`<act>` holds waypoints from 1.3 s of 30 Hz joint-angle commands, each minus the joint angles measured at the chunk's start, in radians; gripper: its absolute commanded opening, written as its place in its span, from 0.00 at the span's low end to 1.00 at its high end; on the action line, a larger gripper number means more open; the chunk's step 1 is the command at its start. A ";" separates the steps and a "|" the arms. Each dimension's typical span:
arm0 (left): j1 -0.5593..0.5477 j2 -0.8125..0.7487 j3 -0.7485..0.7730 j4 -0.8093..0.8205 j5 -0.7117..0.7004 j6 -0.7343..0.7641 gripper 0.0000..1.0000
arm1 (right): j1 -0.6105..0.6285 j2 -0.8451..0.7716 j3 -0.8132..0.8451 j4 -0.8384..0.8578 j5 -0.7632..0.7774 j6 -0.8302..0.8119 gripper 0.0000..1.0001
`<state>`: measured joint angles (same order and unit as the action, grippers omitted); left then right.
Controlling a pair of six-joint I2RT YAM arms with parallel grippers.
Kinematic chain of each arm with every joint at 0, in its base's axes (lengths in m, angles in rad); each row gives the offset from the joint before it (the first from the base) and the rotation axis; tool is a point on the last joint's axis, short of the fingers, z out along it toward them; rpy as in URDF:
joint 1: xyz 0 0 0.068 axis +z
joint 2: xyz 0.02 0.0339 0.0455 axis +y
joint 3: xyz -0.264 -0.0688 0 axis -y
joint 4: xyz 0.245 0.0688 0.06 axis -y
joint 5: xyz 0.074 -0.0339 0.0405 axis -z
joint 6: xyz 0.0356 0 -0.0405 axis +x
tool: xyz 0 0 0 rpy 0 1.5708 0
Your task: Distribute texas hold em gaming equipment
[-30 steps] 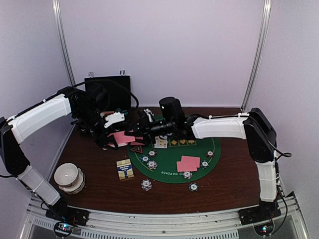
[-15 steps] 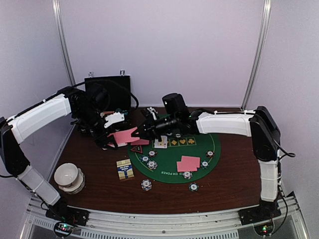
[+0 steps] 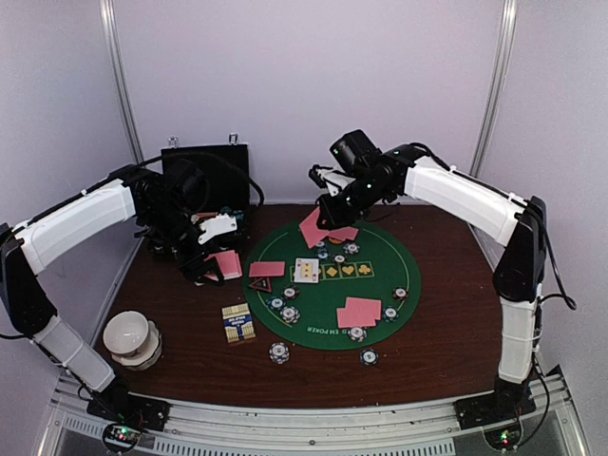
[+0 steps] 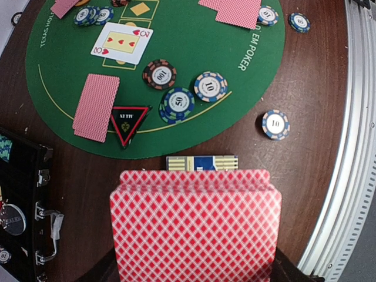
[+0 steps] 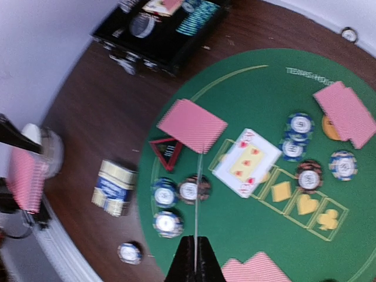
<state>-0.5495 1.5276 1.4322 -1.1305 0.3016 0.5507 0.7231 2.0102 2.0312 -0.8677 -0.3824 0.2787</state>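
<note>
My left gripper (image 3: 215, 263) is shut on a deck of pink-backed cards (image 4: 194, 226), held above the table left of the green mat (image 3: 418, 261). My right gripper (image 3: 330, 211) is shut on one pink-backed card (image 3: 313, 229), held in the air over the mat's far side; it shows edge-on in the right wrist view (image 5: 196, 200). On the mat lie a face-down card (image 3: 267, 270), a face-up card (image 3: 306, 271), a red triangle marker (image 3: 261, 283), two face-down pairs (image 3: 359, 312) (image 3: 344, 234) and several stripe-edged chips (image 3: 290, 314).
A blue-and-yellow card box (image 3: 238, 323) lies left of the mat's near edge. The open black case (image 3: 204, 180) stands at the back left. A white bowl (image 3: 131, 337) sits near the front left. Two chips (image 3: 278, 353) (image 3: 369, 357) lie off the mat's front edge.
My right gripper has come away from the left gripper's deck with one card and has moved it back to the far side of the mat. The left arm has stayed put.
</note>
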 commanded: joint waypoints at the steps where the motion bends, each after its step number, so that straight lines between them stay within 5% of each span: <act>1: 0.008 -0.029 0.020 0.019 -0.002 -0.011 0.00 | 0.066 0.058 0.004 -0.139 0.567 -0.329 0.00; 8: 0.012 -0.035 0.017 0.019 -0.001 -0.011 0.00 | 0.200 0.165 -0.090 0.083 1.036 -0.665 0.00; 22: 0.014 -0.042 0.014 0.020 -0.001 -0.011 0.00 | 0.279 0.261 -0.273 0.436 1.091 -0.861 0.00; 27: 0.014 -0.040 0.013 0.019 -0.001 -0.011 0.00 | 0.291 0.246 -0.318 0.421 1.012 -0.830 0.27; 32: 0.014 -0.040 0.015 0.020 0.001 -0.012 0.00 | 0.299 0.235 -0.349 0.397 1.001 -0.808 0.34; 39: 0.014 -0.038 0.016 0.017 0.012 -0.012 0.00 | 0.305 0.160 -0.411 0.385 0.971 -0.766 0.60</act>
<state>-0.5430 1.5181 1.4322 -1.1305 0.2928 0.5503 1.0187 2.2608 1.6550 -0.4759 0.6044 -0.5270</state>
